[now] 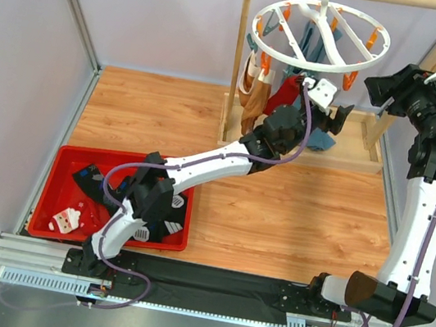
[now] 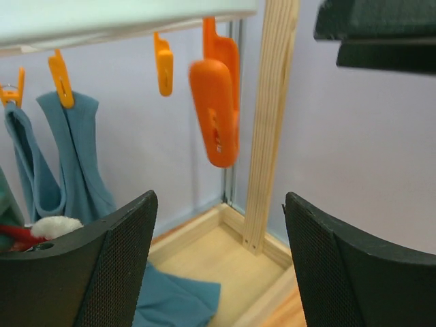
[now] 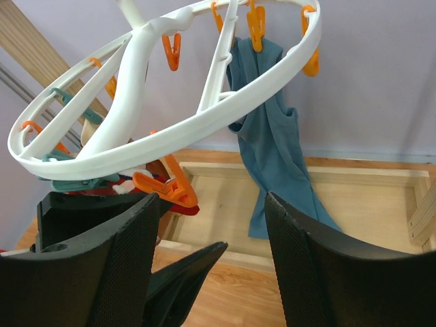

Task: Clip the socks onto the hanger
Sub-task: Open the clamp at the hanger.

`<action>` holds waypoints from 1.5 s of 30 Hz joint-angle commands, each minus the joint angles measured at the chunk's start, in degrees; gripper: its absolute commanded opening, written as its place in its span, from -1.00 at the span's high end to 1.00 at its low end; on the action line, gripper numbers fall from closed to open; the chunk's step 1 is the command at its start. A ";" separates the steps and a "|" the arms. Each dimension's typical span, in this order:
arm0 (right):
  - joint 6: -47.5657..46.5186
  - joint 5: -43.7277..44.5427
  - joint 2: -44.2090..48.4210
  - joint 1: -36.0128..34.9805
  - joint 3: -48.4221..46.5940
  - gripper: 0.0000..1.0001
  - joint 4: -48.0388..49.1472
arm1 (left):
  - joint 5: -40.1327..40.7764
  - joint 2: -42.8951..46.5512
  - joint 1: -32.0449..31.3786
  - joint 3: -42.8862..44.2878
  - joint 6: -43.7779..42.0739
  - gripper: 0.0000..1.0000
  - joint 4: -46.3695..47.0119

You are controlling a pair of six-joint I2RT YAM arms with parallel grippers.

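Note:
The white ring hanger (image 1: 322, 32) hangs from the wooden rack, with orange and teal clips on its rim. Teal socks (image 1: 313, 47), a brown sock (image 1: 254, 94) and a red sock (image 1: 283, 97) hang from it. My left gripper (image 1: 340, 116) is open and empty under the ring's near right side; in the left wrist view (image 2: 218, 204) an orange clip (image 2: 216, 112) hangs just above and ahead of it. My right gripper (image 1: 378, 88) is open and empty beside the ring (image 3: 170, 146), with an orange clip (image 3: 163, 187) by its left finger. Dark socks (image 1: 162, 213) and a red Christmas sock (image 1: 66, 220) lie in the bin.
The red bin (image 1: 65, 160) sits at the near left on the wooden table. The pale wooden rack has a base tray (image 1: 352, 156) and upright posts (image 2: 272, 122). A teal sock (image 3: 272, 150) hangs down to the tray. Grey walls close in the left and back.

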State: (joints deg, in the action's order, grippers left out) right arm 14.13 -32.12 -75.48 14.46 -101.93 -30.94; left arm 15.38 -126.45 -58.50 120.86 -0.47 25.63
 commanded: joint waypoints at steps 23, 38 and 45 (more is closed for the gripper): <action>0.64 -3.83 5.26 0.40 3.23 -0.25 6.06 | -16.87 -10.74 4.71 16.85 6.53 -0.35 11.73; 1.43 -4.36 5.96 0.40 4.46 -0.23 6.59 | -13.27 -14.96 4.71 23.46 9.17 0.12 9.97; 1.43 -6.02 5.70 0.31 5.34 -0.11 6.33 | -13.70 -12.68 4.71 21.09 11.01 0.45 8.91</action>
State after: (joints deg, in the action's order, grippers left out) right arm 15.22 -36.29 -70.50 14.46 -97.12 -25.82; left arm 1.91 -141.01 -53.60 141.69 9.02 33.63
